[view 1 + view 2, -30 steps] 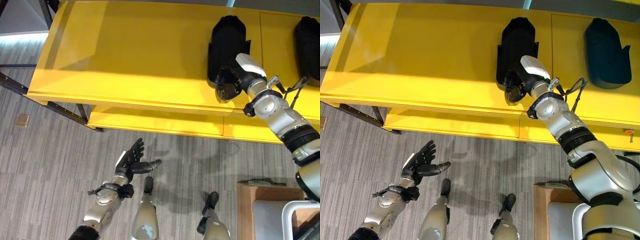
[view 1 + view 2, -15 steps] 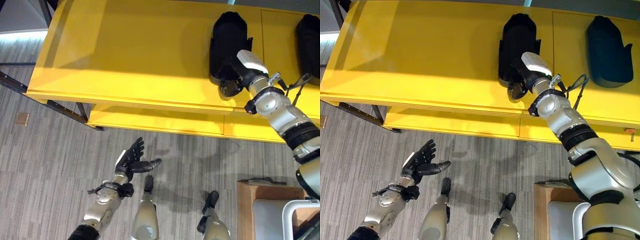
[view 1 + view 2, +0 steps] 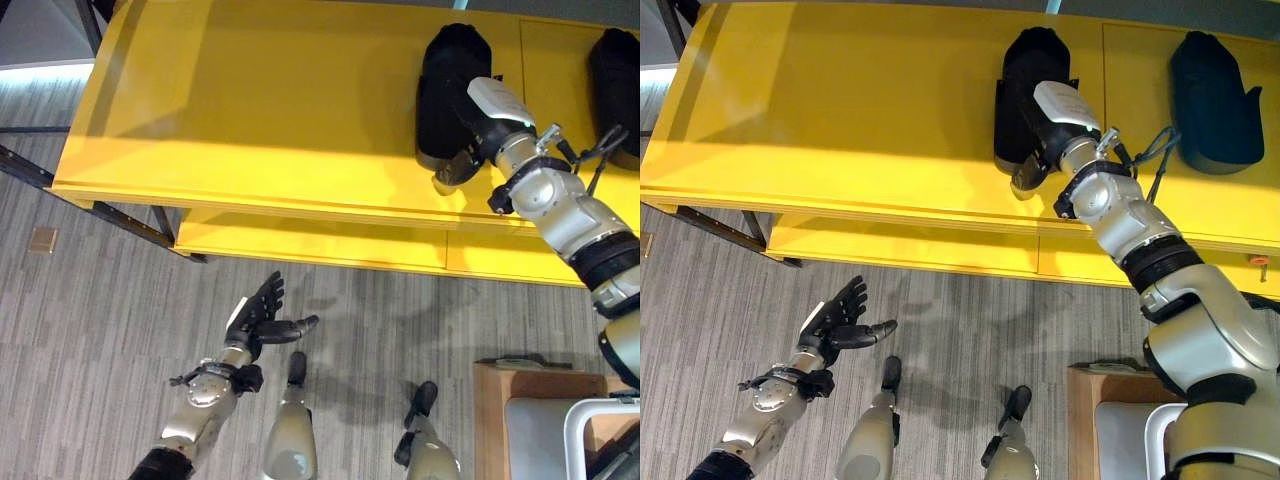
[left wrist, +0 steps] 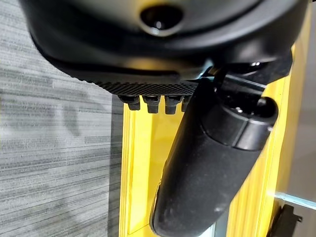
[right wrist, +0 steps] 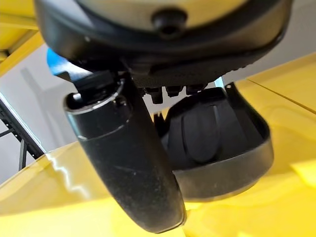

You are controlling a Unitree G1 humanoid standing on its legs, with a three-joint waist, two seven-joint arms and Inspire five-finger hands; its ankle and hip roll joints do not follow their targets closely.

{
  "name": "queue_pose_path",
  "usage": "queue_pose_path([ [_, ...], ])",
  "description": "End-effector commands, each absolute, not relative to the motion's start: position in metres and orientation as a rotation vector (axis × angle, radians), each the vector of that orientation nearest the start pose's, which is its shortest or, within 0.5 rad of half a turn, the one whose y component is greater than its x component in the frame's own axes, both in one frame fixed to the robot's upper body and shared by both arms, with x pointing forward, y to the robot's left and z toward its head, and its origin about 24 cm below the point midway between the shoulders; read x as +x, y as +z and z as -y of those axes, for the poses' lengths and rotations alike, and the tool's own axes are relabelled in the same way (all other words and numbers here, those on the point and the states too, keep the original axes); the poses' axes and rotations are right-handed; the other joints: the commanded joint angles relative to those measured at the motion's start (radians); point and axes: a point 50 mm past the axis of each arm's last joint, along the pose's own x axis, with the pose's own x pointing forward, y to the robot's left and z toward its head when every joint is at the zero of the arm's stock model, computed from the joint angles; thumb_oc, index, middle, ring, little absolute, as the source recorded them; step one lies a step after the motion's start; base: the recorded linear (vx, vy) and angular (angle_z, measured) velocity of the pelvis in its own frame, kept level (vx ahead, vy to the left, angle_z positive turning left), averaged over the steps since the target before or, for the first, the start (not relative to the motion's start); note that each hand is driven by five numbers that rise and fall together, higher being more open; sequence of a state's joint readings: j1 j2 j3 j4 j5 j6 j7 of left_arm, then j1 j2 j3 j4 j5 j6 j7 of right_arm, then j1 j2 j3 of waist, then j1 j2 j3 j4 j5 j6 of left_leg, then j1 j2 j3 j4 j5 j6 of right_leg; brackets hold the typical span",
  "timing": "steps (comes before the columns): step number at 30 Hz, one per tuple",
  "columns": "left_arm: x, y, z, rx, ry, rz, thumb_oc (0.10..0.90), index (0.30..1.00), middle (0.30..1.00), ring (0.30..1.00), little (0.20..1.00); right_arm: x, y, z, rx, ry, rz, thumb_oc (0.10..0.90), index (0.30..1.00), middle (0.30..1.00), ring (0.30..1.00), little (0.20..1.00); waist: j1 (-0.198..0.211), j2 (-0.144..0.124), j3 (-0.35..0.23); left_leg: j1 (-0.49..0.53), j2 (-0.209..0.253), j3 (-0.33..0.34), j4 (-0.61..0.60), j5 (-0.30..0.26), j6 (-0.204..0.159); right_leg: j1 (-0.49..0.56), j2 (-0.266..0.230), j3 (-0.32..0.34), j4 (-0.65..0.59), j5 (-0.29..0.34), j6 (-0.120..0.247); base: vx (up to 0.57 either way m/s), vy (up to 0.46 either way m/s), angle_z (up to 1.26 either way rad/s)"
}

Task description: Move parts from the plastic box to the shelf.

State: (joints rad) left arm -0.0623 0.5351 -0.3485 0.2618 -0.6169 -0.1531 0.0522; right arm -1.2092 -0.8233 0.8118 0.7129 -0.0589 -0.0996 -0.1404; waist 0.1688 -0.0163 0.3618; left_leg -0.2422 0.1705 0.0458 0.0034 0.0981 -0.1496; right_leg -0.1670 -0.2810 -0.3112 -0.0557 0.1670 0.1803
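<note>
— Did it let go of that black moulded plastic part [image 3: 447, 95]?

— Looks like it. A second ago the right hand [image 3: 462, 160] was closed in against the part's near end; now its thumb sticks out straight and nothing sits between thumb and fingers. From the wrist camera the part lies flat on the glossy yellow shelf [image 3: 250, 110] just past the hand. Whether the fingertips are touching its rim I can't quite make out.

— So that one's delivered?

— I'd say so. It has slid a little further in from the front edge and rests on its own, beside the second dark part [image 3: 1208, 92] further along to the right.

— And the left hand [image 3: 258, 318]?

— Hanging low over the grey carpet floor [image 3: 90, 330], fingers spread, carrying nothing, much as before. My guess is the right arm pulls back for another piece.
</note>
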Motion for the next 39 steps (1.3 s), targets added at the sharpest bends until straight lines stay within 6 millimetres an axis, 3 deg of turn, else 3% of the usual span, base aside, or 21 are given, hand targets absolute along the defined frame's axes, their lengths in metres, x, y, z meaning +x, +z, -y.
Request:
queue_pose_path([
  [1,0.255,0.035,-0.201,-0.021,-0.186,-0.040,0.900,1.000,1.000,1.000,1.000,0.380,0.343,0.189,-1.334,-0.092,0.666,0.900,1.000,1.000,1.000,1.000,0.009,-0.008,-0.055,-0.033,-0.015,0.029,0.008,0.043,0.068,-0.015,-0.003,0.017,0.196,-0.102,-0.023,0.00,0.000,0.00],
  [13,0.252,0.026,-0.206,-0.012,-0.171,-0.082,0.900,1.000,1.000,1.000,1.000,0.364,0.345,0.179,-1.338,-0.030,0.753,0.900,1.000,1.000,1.000,1.000,-0.007,-0.020,-0.097,0.031,-0.008,0.042,-0.002,0.030,0.064,0.029,0.002,0.032,0.190,-0.109,-0.023,0.00,-0.002,-0.01],
  [17,0.249,0.022,-0.209,-0.014,-0.142,-0.100,0.900,1.000,1.000,1.000,1.000,0.341,0.333,0.167,-1.224,0.067,0.860,0.900,1.000,1.000,1.000,1.000,-0.034,-0.023,-0.116,0.069,-0.001,0.055,-0.014,0.027,0.063,0.057,0.012,0.043,0.177,-0.113,-0.023,0.03,-0.018,-0.03],
  [24,0.237,0.005,-0.209,-0.041,-0.105,-0.165,0.900,1.000,1.000,1.000,1.000,0.304,0.273,0.170,-0.876,0.201,0.868,0.900,1.000,1.000,1.000,1.000,-0.089,-0.023,-0.163,0.155,0.033,0.098,-0.068,0.041,0.049,0.114,0.051,0.067,0.119,-0.112,-0.026,0.03,-0.044,-0.18],
  [26,0.232,-0.003,-0.207,-0.050,-0.101,-0.193,0.900,1.000,1.000,1.000,1.000,0.290,0.243,0.171,-0.721,0.237,0.822,0.900,1.000,1.000,1.000,1.000,-0.114,-0.020,-0.187,0.186,0.053,0.121,-0.085,0.049,0.041,0.129,0.073,0.088,0.100,-0.111,-0.028,0.03,-0.080,-0.37],
  [29,0.227,-0.009,-0.204,-0.059,-0.102,-0.216,0.900,1.000,1.000,1.000,1.000,0.278,0.224,0.173,-0.609,0.260,0.777,0.900,1.000,1.000,1.000,1.000,-0.129,-0.017,-0.204,0.206,0.070,0.138,-0.091,0.054,0.033,0.136,0.089,0.101,0.092,-0.113,-0.033,0.02,-0.062,-0.39],
  [32,0.220,-0.017,-0.202,-0.074,-0.081,-0.245,0.900,1.000,1.000,1.000,1.000,0.257,0.188,0.181,-0.366,0.264,0.669,0.900,1.000,1.000,1.000,1.000,-0.172,-0.008,-0.231,0.238,0.117,0.166,-0.091,0.073,0.015,0.143,0.131,0.135,0.099,-0.135,-0.049,0.00,-0.150,-0.35],
  [36,0.219,-0.019,-0.201,-0.085,-0.067,-0.240,0.900,1.000,1.000,1.000,1.000,0.246,0.176,0.186,-0.324,0.241,0.641,0.900,1.000,1.000,1.000,1.000,-0.194,0.005,-0.232,0.242,0.155,0.180,-0.091,0.110,-0.004,0.130,0.164,0.153,0.136,-0.164,-0.068,-0.03,-0.121,-0.40],
  [39,0.221,-0.019,-0.202,-0.094,-0.033,-0.225,0.900,1.000,1.000,1.000,1.000,0.234,0.176,0.190,-0.454,0.206,0.665,0.900,1.000,1.000,1.000,1.000,-0.214,0.018,-0.234,0.249,0.188,0.180,-0.091,0.150,-0.016,0.111,0.195,0.159,0.197,-0.201,-0.086,-0.02,-0.106,0.00],
])
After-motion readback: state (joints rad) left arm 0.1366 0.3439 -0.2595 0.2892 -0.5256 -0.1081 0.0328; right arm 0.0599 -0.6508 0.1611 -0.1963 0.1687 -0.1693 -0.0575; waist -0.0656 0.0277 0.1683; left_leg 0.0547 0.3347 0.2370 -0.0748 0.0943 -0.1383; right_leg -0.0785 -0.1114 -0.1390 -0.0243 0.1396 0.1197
